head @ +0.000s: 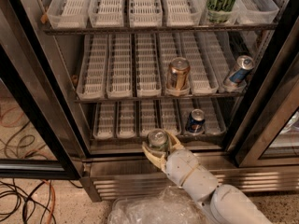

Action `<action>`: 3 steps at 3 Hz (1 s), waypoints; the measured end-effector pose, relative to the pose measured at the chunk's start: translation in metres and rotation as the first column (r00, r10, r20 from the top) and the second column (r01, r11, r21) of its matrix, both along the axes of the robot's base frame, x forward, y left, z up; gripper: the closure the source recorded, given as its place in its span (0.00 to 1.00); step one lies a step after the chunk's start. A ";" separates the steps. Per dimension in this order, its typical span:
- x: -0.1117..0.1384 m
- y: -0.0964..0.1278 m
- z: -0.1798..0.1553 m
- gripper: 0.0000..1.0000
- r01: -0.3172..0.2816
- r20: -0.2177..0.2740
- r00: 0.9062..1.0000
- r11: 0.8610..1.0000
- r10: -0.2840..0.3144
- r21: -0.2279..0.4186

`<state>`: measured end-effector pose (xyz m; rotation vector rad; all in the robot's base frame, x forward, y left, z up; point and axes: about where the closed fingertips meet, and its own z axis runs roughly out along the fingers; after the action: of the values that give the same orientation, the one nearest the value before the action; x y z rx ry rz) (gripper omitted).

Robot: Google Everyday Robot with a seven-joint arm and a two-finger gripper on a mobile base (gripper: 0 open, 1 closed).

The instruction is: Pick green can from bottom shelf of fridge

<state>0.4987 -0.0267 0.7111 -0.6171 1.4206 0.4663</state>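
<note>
**Can's in the jaws, now it just needs to come out clean**

The gripper (160, 149) is just below the centre of the frame, right at the front lip of the bottom shelf (122, 121) of the fridge (55, 101). Its jaws are clamped on the green can (157, 138), one yellowish finger on each side. The can is upright with its silver top facing the camera. It's in front of the white lane trays rather than down in one. I can't tell whether its base touches the shelf edge or hangs free.

I'd say the grab itself is done and this is the pull-out step. The next move looks like a straight draw back toward the bottom of the frame, keeping the can level and the squeeze steady so it doesn't slip.

Things to watch:
- The blue can (195, 121) stands to the right on the same shelf. It's near but clear of the jaws, so no sideways swing.
- The steel sill below the shelf is right under the wrist.
- The crumpled plastic bag (149, 211) lies at the bottom edge, where the arm comes in.
</note>
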 end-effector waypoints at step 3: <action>-0.038 0.007 0.026 1.00 -0.095 0.061 0.993 0.995 0.097 -0.031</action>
<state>0.4606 -0.0196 0.7366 -0.7195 1.3442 0.4991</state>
